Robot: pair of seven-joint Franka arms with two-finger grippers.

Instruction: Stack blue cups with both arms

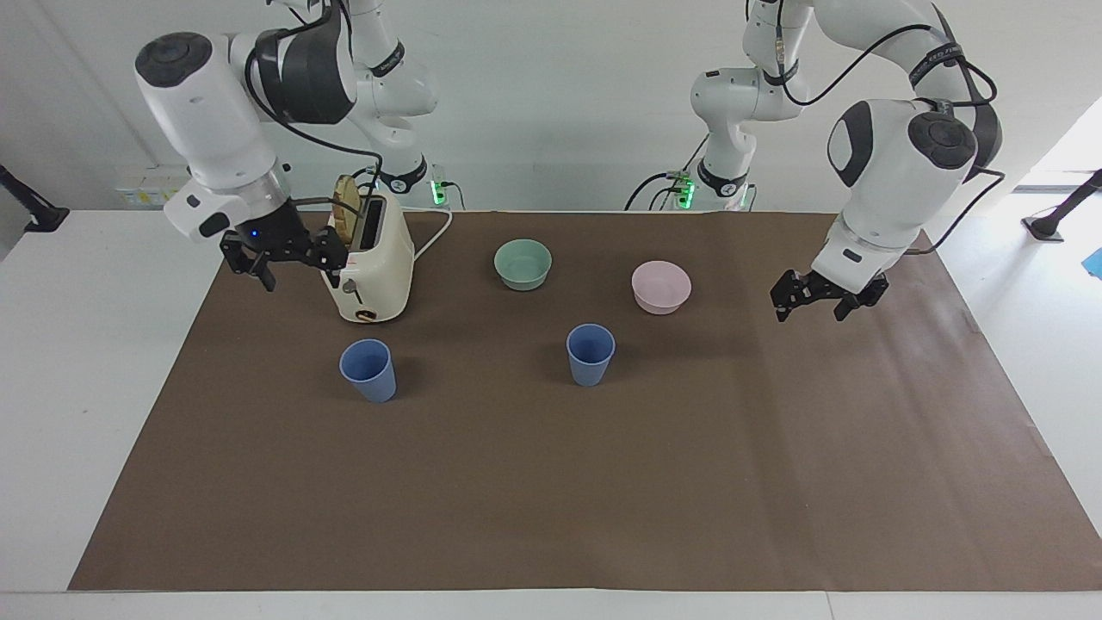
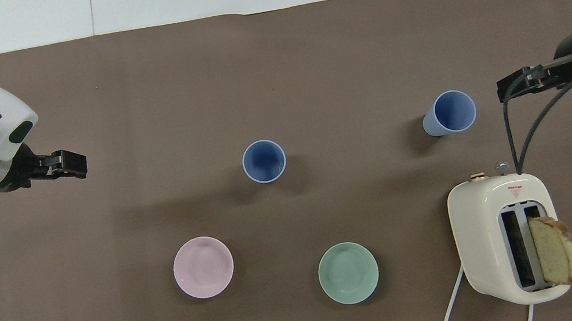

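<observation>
Nothing was stacked: both blue cups stood apart on the mat, upright and untouched. The left gripper hung spread and empty, well clear of the middle cup (toward its own end of the table). The right gripper hovered splayed beside the toaster, the other cup just below it, ungrasped.

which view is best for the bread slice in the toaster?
Overhead view: the bread slice shows whole, standing in one slot of the toaster, leaning outward over its edge. In the facing view, only its top pokes above the toaster, partly hidden by the right gripper and its cable.
</observation>
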